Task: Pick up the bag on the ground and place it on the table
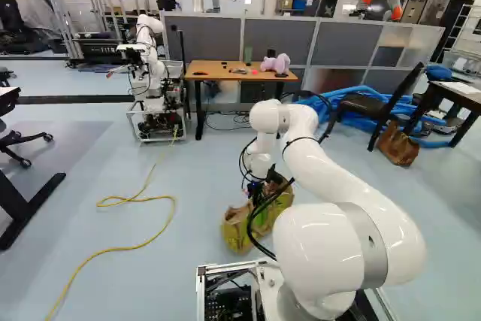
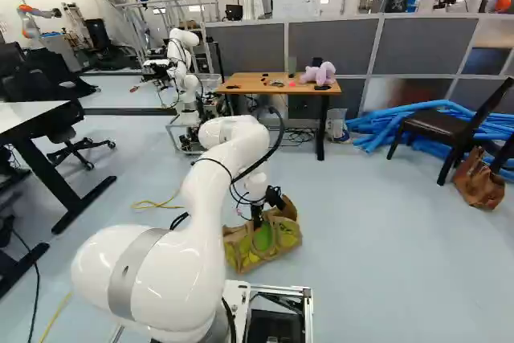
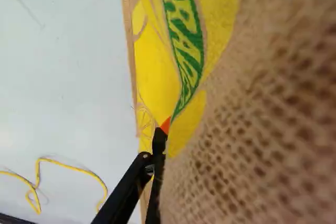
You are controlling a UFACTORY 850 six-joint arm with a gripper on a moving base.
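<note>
Wrist view, one patterned bag (image 3: 231, 108) (burlap), one cord (image 3: 71, 164)

The bag (image 2: 241, 253) stands on the floor (image 2: 385, 255) before the worktop (image 2: 261, 89), which carries a stuffed toy (image 2: 325, 72) and lies between another robot (image 2: 178, 54) on its left and a chair (image 2: 438, 123) on its right, with a partition (image 2: 333, 44) behind.
</note>
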